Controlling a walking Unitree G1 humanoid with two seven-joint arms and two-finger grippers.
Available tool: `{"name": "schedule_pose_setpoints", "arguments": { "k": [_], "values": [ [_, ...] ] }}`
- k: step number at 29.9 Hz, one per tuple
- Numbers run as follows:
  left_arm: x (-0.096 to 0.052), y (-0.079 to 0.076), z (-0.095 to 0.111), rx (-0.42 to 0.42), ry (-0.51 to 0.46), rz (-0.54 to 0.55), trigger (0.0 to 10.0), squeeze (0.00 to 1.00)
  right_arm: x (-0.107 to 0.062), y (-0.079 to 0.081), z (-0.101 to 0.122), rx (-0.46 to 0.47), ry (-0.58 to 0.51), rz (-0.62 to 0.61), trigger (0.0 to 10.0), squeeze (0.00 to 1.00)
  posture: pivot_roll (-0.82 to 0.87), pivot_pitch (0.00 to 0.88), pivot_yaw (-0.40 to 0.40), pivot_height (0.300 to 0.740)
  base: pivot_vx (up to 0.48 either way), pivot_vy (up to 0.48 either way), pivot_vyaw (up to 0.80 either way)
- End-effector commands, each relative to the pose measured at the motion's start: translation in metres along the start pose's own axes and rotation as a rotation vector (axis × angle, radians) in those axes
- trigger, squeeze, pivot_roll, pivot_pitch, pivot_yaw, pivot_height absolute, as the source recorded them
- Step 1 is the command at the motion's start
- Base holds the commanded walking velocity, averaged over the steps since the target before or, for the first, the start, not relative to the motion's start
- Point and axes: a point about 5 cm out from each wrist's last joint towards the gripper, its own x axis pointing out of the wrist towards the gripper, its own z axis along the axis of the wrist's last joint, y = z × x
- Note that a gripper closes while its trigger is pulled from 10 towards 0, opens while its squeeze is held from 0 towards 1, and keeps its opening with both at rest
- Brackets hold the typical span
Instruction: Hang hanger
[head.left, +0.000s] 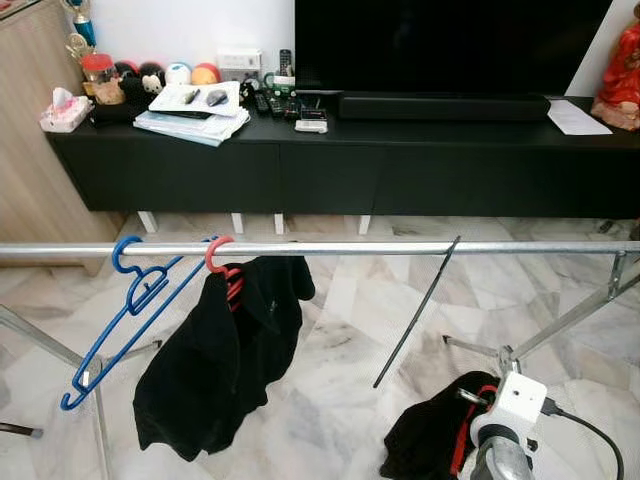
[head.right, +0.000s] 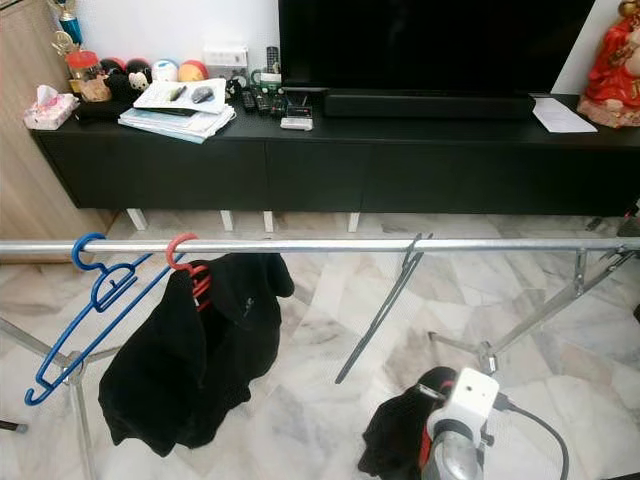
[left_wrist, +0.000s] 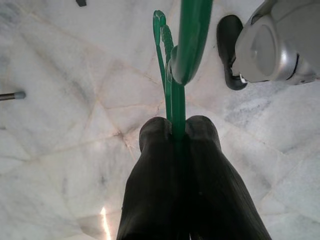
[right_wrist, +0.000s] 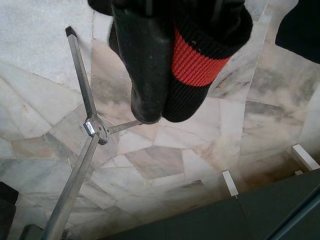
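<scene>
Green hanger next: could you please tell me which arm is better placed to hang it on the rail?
Probably left: the left claw is shut on the green hanger, hook free. The right claw grips a black and red garment below the rail.

Your left gripper has both black fingers pressed together around a thin green hanger, pointing down toward the floor. Your right arm sits low at the right, its silver wrist with the white camera block in the head views. Your right gripper points mostly sideways, one finger bare and black, the other hidden under a black garment with a red band, the two tips touching
</scene>
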Motion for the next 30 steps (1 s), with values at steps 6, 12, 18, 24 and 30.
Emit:
{"name": "schedule_pose_setpoints", "arguments": {
  "k": [6,12,18,24,30],
  "values": [
    [0.001,-0.014,-0.003,-0.002,0.009,-0.021,10.0,0.00,0.000,-0.002,0.001,0.004,-0.004,-0.013,10.0,0.00,-0.06,0.097,0.001,0.740,0.000,0.000,0.00],
    [0.003,-0.031,0.000,0.002,0.010,-0.039,10.0,0.00,0.000,-0.003,0.000,0.004,-0.004,-0.012,10.0,0.00,-0.06,0.082,0.003,0.740,0.000,0.000,0.00],
    [0.005,-0.032,0.005,0.003,0.012,-0.040,10.0,0.00,0.000,-0.001,0.001,0.004,-0.005,-0.007,10.0,0.00,-0.06,0.077,0.002,0.740,-0.267,0.000,0.00],
    [0.005,-0.016,0.013,-0.010,0.003,-0.021,10.0,0.00,0.001,-0.001,0.002,0.004,-0.008,-0.007,10.0,0.00,-0.06,0.083,0.000,0.740,-0.287,0.000,0.00],
    [0.007,-0.012,0.022,-0.014,-0.009,-0.018,10.0,0.00,0.001,-0.002,0.003,0.003,-0.007,-0.009,10.0,0.00,-0.06,0.096,-0.003,0.740,-0.294,0.000,0.00]
  ]
}}
